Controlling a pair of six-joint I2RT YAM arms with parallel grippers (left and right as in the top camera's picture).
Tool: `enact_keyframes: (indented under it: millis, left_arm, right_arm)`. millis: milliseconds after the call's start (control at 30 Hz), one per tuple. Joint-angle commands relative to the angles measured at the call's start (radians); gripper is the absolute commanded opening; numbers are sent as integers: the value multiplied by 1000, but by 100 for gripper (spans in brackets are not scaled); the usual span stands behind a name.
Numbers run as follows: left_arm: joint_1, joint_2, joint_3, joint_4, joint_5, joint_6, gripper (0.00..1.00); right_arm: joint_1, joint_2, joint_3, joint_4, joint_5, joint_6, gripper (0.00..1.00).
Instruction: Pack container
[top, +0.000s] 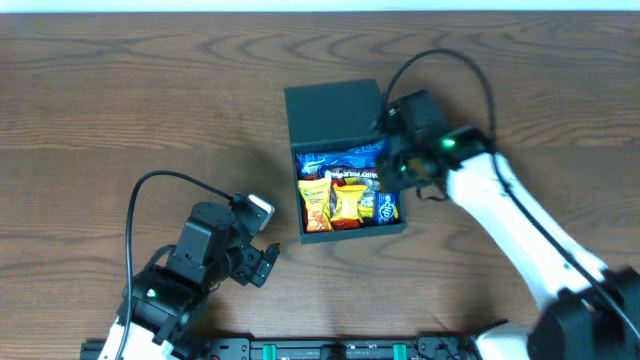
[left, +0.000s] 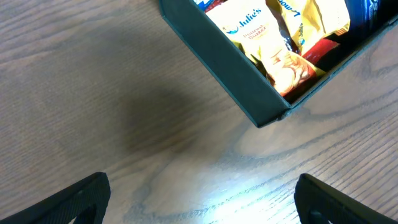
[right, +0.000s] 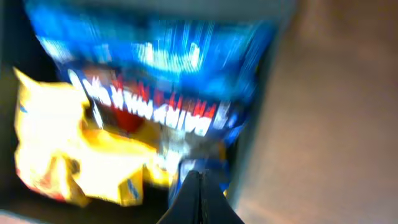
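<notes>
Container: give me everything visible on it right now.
The container is a dark teal, matte, square shallow box resting on the wood table, near its centre. Its flat lid is swung open at the far side. Blue, yellow and red snack packets fill it. The shut right gripper hangs over the packets by its right wall; contact cannot be told.

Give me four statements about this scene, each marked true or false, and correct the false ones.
1. The container has its lid open. True.
2. The left gripper grips the lid. False: it is open, holds nothing and is over the table.
3. The right gripper is shut. True.
4. The container is empty. False: snack packets lie inside.
</notes>
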Motion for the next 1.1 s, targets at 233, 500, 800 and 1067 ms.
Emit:
enact_keyframes:
  millis: [233,500,800,1067]
  left_arm:
    - [3,-4,-5,-3,-3,-5,95]
    - [3,-4,-5,-3,-3,-5,95]
    - [3,-4,-5,-3,-3,-5,95]
    - [3,-4,-5,-3,-3,-5,95]
  right_arm:
    - [-333,-3,14,224,-169,17,1]
    - [-540,190,14,302,-793,-201,1]
    - [-556,449,16,383,-1086,-402,1]
    - [-545,580,103,547,-999,-47,1]
